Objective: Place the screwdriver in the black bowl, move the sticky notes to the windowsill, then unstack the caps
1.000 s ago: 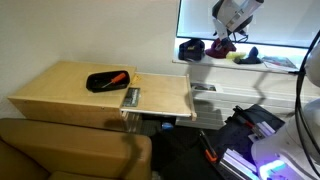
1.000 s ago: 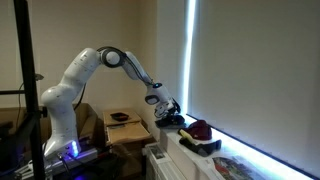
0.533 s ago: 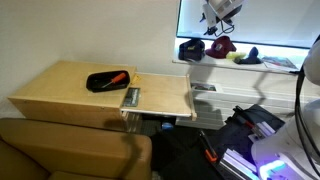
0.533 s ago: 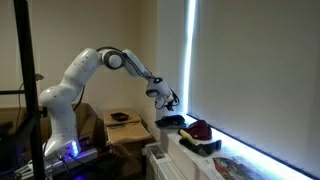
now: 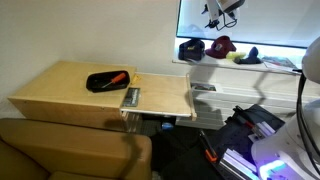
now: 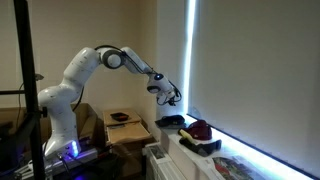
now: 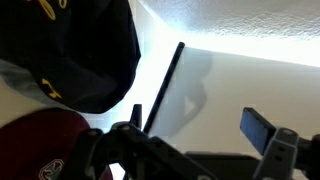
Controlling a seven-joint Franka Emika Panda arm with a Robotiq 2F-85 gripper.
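Observation:
The screwdriver (image 5: 115,77), with its orange handle, lies in the black bowl (image 5: 101,83) on the wooden table. The dark cap (image 5: 190,49) and the dark red cap (image 5: 223,45) sit side by side on the white windowsill (image 5: 206,62). They also show in an exterior view as the dark cap (image 6: 172,121) and the red cap (image 6: 198,130). A small pale yellow thing (image 5: 240,58) on the sill looks like the sticky notes. My gripper (image 5: 222,8) hangs open and empty above the caps. In the wrist view the gripper (image 7: 200,125) is over the dark cap (image 7: 80,50) and the red cap (image 7: 40,150).
A small grey rectangular object (image 5: 131,96) lies on the table near its front edge. Papers (image 5: 280,62) and a dark object (image 5: 253,54) lie further along the sill. A brown sofa (image 5: 70,150) stands in front of the table. The bright window is just behind the gripper.
My gripper has risen from the red cap and moved up toward the window. The red cap stays on the sill beside the dark cap.

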